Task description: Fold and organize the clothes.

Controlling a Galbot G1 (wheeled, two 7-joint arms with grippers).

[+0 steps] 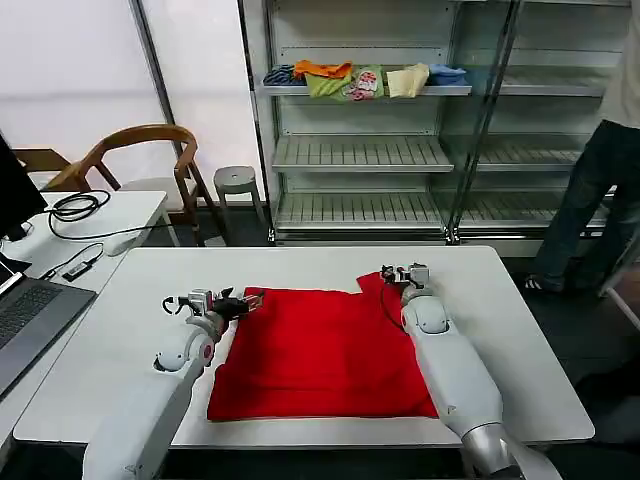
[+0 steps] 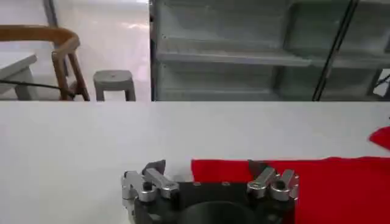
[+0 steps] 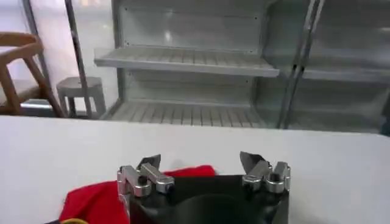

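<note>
Nearest the head camera, both arms reaching forward over the white table (image 1: 520, 330), with the red T-shirt (image 1: 320, 355) spread flat and plain side up between them. Left gripper (image 1: 243, 301) at the far left corner, right gripper (image 1: 404, 274) at the bunched far right corner, fingers spread on both, nothing pinched. Seemingly the start of a fold: next, closing on each far corner evenly before lifting.

1. Bright, even daylight from the white translucent wall (image 1: 80, 70) at rear left; it is blown out.
2. Soft, faint shadows under the arms on the white table (image 1: 300, 262); no hard edges.
3. Mild glare on table in wrist views.
4. Wrist views soft; shelving (image 3: 189, 61) w/ slight blur.
5. Head view straight lines lean outward twd edges.
</note>
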